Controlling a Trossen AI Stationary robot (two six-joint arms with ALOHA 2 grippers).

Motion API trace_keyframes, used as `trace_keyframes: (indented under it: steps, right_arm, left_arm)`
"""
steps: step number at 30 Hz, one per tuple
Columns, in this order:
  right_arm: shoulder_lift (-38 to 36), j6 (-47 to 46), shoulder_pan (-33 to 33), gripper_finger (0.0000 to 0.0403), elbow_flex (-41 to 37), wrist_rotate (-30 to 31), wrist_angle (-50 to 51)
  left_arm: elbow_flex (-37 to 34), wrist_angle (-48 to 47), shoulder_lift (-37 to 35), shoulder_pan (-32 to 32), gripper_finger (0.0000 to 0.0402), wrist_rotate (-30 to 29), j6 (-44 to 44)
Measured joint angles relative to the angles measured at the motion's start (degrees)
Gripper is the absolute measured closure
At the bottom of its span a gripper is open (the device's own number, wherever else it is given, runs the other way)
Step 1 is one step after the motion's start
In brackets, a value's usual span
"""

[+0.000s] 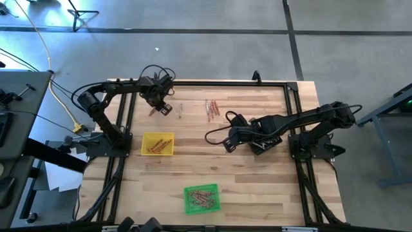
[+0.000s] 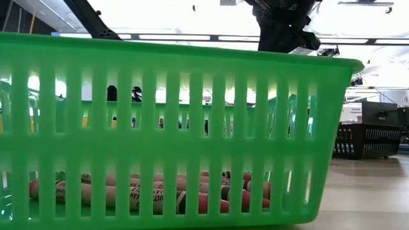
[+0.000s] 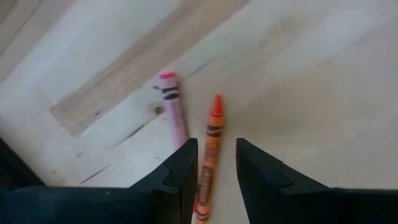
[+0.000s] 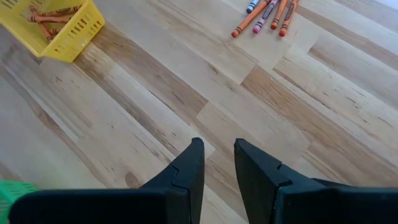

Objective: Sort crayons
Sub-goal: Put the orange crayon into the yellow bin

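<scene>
From table level the green basket (image 2: 172, 128) fills nearly everything; only through its slats can you glimpse the crayons inside (image 2: 160, 195), lying on their sides, labels unreadable. Overhead, those in the yellow basket (image 1: 158, 144) and the loose group (image 1: 212, 109) near the table's far edge are too small to count.

The left gripper (image 3: 216, 165) hovers low at the far left, fingers parted, straddling an orange crayon (image 3: 211, 149) that lies flat along the gap, tip pointing away from the wrist; whether the fingers touch it I cannot tell. Its back end is cut off. A pink crayon (image 3: 173, 106) lies just beside it, angled slightly away.

The right gripper (image 4: 217, 165) hangs over bare wood mid-table, fingers apart, empty.
</scene>
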State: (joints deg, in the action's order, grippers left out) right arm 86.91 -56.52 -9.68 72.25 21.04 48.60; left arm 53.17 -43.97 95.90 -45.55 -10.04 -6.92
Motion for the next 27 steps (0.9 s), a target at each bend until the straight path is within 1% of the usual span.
trace_keyframes:
  steps: [4,8,13,20,23,27]
  right_arm:
    - [0.0,-0.02,-0.01,0.032,0.0,0.0,0.0]
    - [0.0,-0.02,-0.01,0.032,0.0,0.0,-0.01]
    - [0.0,-0.02,-0.01,0.032,0.0,0.0,-0.02]
    - [0.0,-0.19,-0.01,0.032,0.0,0.0,-0.02]
    - [0.0,-0.19,-0.01,0.032,0.01,-0.01,-0.02]
    - [0.0,-0.13,-0.01,0.032,0.02,-0.02,-0.02]
  left_arm:
    - [0.0,0.38,0.0,-0.78,0.0307,0.23,0.0]
    - [0.0,0.14,0.85,-1.0,0.0307,2.42,0.02]
    - [0.3,0.21,3.14,-1.02,0.0307,2.04,0.12]
    - [0.26,-0.1,4.73,-1.06,0.0311,3.36,0.55]
    - [0.24,-0.27,4.76,-1.06,0.0326,3.62,0.07]
    - [0.24,-1.15,4.81,-1.06,0.0369,3.98,-0.04]
